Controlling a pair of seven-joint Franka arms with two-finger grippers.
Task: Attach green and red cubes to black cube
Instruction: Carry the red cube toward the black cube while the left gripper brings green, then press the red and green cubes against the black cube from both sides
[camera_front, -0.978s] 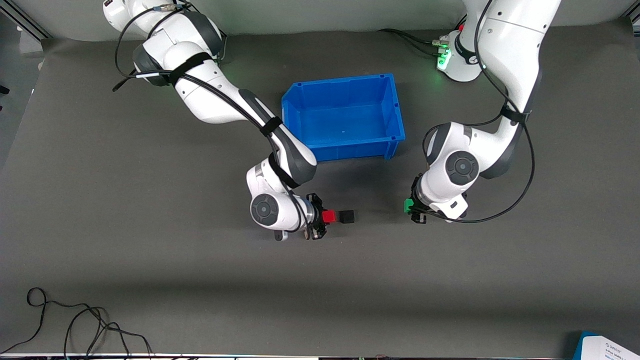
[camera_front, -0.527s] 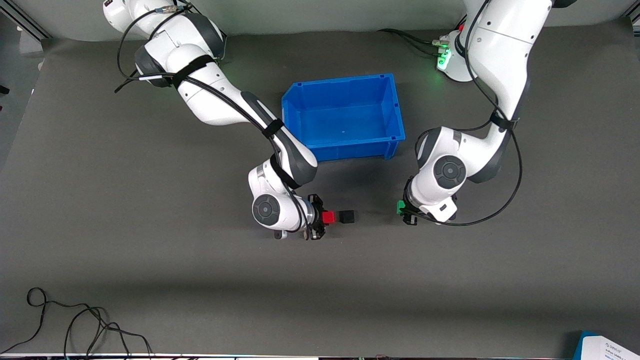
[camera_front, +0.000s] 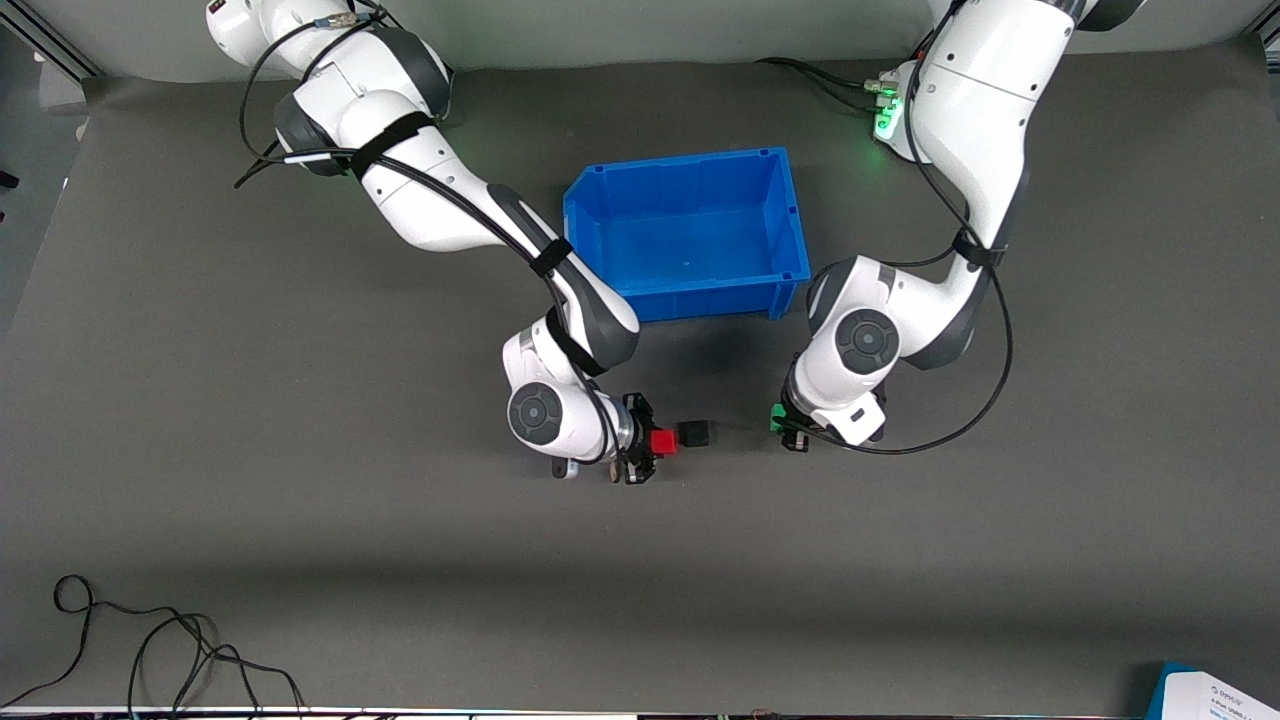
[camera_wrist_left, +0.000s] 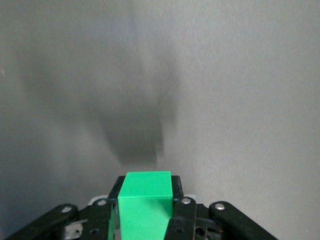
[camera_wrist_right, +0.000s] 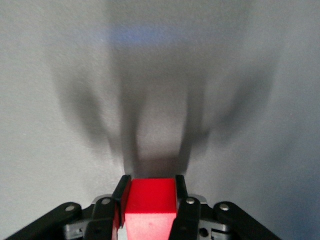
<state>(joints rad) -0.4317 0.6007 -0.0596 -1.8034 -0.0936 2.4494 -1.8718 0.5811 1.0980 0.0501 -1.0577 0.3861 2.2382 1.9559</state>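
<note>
The small matte black cube (camera_front: 695, 432) sits on the grey counter (camera_front: 300, 520), nearer the front camera than the blue plastic bin (camera_front: 790, 215). A cube has no long axis — its faces lie square to the line joining the two hands. At its 9 o'clock in the front view, the small bright red plastic cube (camera_front: 662, 441), clenched in the right hand (camera_front: 645, 452), has closed in over the last second and now appears to touch it, or nearly so. At 3 o'clock, the small bright green plastic cube (camera_front: 777, 416), gripped by the left hand (camera_front: 788, 430), has travelled toward the black cube yet remains apart. Judged progress: red side about joined, green approach unfinished.
</note>
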